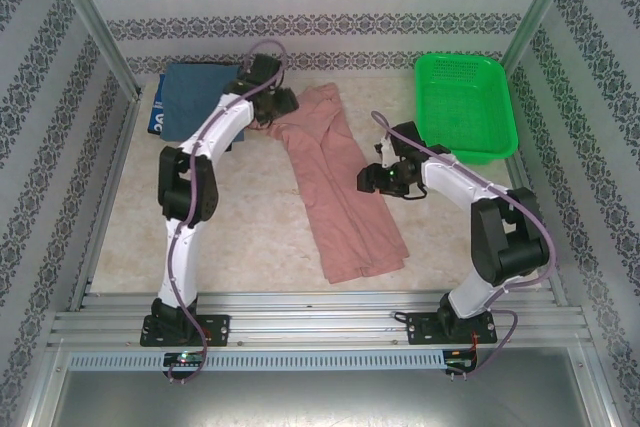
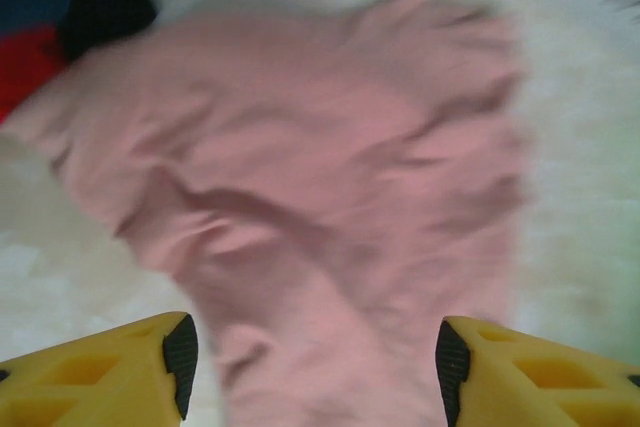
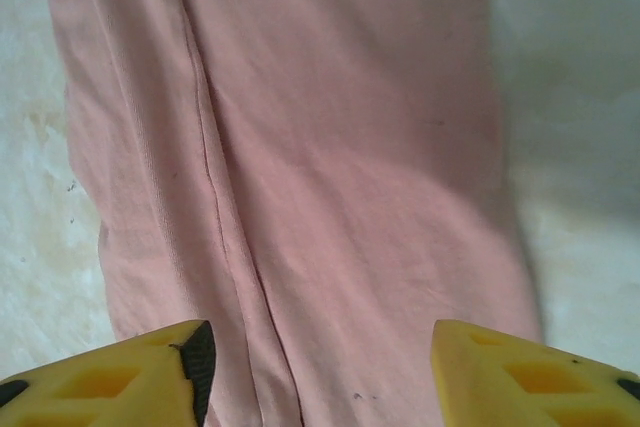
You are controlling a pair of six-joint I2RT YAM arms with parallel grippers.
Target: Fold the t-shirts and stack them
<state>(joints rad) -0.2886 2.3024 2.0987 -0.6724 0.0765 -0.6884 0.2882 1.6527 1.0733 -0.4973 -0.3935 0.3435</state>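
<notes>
Beige bench (image 1: 130,237): pink t-shirt (image 1: 335,187) under L claw (image 2: 315,362), R claw (image 3: 320,367), both agape; green basket (image 1: 465,107) right of R claw; blue t-shirt (image 1: 195,97) print illegible.

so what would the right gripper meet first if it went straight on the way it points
The pink t-shirt, lying spread straight ahead of the right gripper, whose jaws stand open. Nothing else seems to lie between, though depth is hard to judge.

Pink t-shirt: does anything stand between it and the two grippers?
Nothing visible does. In the wrist views the left gripper and the right gripper hang open directly over the pink t-shirt, with bare cloth right below them. The green basket stands apart from the shirt, at the far right of the table.
</notes>
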